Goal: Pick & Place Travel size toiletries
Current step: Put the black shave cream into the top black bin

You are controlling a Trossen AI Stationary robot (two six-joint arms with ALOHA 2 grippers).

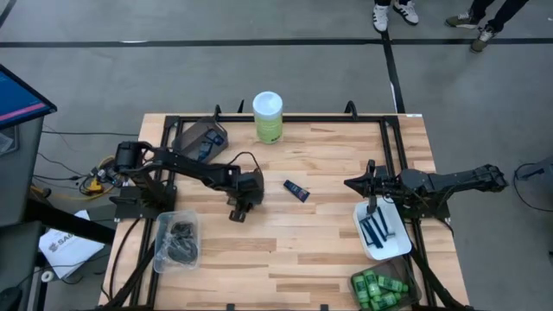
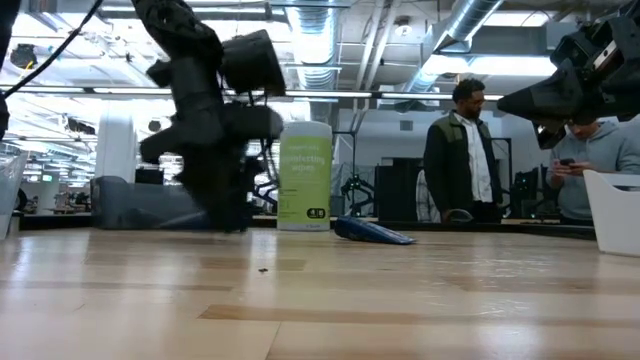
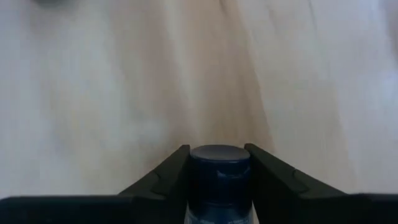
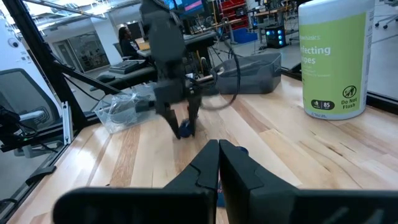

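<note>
Now pinching a navy tube in the left hand mid-counter, nine o'clock of a second tube; right hand idling pressed together over its tray.

Left gripper jaws clamped (right gripper shut, waiting).

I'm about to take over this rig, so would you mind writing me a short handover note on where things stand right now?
Left gripper: down at mid-table, fingers against both sides of a dark navy tube.
Right gripper: shut, empty, held above the table near the white tray.
Sorted: razors in the white tray, green bottles in the front-right bin, black discs in the front-left bin.
Left: a second navy tube lies loose mid-table, plus the one being gripped.
</note>
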